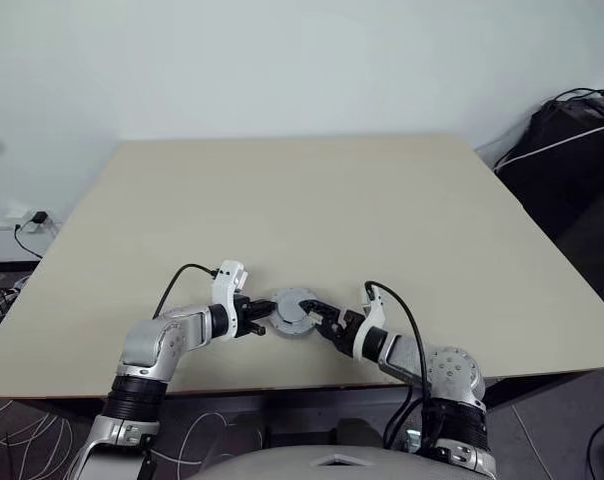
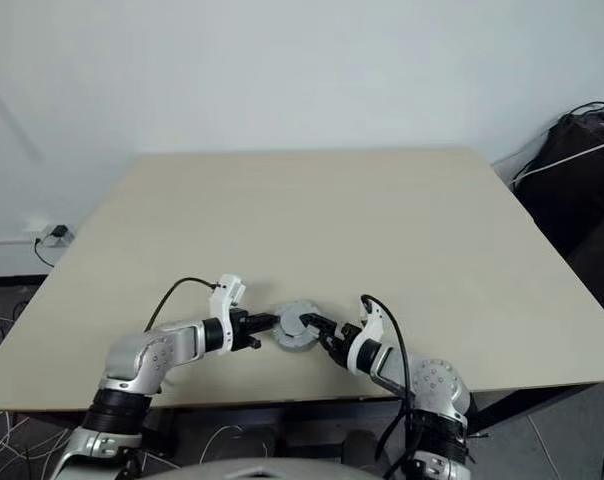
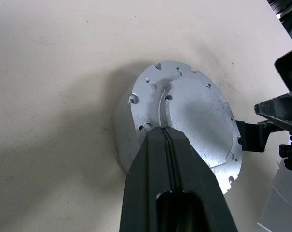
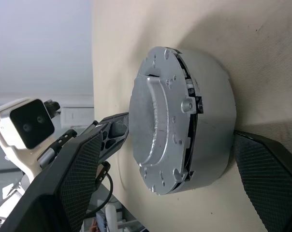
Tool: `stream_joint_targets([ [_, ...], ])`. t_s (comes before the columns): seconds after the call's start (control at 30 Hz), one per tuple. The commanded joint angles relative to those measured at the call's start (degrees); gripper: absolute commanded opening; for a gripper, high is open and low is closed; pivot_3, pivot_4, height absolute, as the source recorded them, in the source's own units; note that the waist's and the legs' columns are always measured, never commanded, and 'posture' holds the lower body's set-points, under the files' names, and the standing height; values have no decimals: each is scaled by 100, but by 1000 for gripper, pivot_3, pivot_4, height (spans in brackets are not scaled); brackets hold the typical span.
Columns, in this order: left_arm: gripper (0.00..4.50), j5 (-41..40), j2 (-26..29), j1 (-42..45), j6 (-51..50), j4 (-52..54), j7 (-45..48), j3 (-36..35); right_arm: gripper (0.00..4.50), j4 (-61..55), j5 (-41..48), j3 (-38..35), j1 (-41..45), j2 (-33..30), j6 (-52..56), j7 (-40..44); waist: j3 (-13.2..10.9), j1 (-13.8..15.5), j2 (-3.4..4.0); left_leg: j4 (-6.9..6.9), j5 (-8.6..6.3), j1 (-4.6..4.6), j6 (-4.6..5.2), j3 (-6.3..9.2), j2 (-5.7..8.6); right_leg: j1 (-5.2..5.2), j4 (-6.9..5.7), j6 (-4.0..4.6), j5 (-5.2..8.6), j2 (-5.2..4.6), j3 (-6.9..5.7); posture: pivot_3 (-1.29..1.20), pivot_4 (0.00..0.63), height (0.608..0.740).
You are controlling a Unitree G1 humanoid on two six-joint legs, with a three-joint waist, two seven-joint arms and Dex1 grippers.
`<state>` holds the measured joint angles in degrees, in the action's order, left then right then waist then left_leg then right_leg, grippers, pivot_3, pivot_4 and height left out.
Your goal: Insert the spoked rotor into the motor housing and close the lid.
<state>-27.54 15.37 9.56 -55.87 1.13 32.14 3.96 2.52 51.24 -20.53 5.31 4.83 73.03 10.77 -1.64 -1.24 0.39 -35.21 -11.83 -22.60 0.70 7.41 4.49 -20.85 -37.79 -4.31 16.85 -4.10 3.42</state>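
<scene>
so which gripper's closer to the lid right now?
Left. The left gripper, shut, has its fingertips on the lid face. The right gripper is open, its fingers either side of the motor housing, not touching.

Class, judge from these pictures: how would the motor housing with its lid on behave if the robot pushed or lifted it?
The motor housing looks like solid metal, so probably stiff and heavy for its size. Lying flat on the table, it would likely slide rather than roll. The lid looks slightly askew, so it might shift.
</scene>
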Motion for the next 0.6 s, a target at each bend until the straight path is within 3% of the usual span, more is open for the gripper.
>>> stream_joint_targets([
  [0.03, 0, 10, -97, -23, -105, 18, 11, 257, 4487, 4, 283, 336, 219, 634, 56, 40, -2, -14, 3, 0, 0, 0, 0, 0, 0, 0, 0, 0, -1, 0, 0, 0, 0, 740],
  [0.13, 0, 17, -93, -26, -96, 11, 3, 243, 4487, -117, 396, 423, 205, 584, 210, 90, -3, -17, 4, 0, 0, -1, 0, 1, 0, -1, 0, 0, -1, -1, 0, 0, 0, 740],
  [0.17, 0, 17, -94, -28, -91, 6, 4, 238, 4305, -166, 439, 451, 199, 576, 263, 112, -5, -16, 7, 0, 0, -2, 0, 2, 0, -2, 0, 1, -1, 0, 0, 0, 0, 740],
  [0.23, 0, 19, -100, -32, -83, -1, 4, 236, 3906, -237, 494, 484, 186, 579, 341, 121, -13, -10, 15, 0, 0, -6, 0, 1, 0, -7, 1, 1, -1, 0, 0, 0, 0, 740],
  [0.5, 0, 48, -134, -40, -74, -8, 18, 224, 1462, -338, 525, 479, 144, 625, 409, 20, -21, -8, 19, 12, 1, -19, -1, 0, 0, -29, 1, -9, -7, 4, 6, 0, 0, 740],
  [0.6, 0, 72, -145, -43, -78, -5, 31, 217, 1285, -339, 529, 421, 154, 603, 310, -6, -22, -6, 20, 11, 1, -19, -1, -2, 0, -28, 1, 0, -2, 4, 7, 0, 0, 740],
])
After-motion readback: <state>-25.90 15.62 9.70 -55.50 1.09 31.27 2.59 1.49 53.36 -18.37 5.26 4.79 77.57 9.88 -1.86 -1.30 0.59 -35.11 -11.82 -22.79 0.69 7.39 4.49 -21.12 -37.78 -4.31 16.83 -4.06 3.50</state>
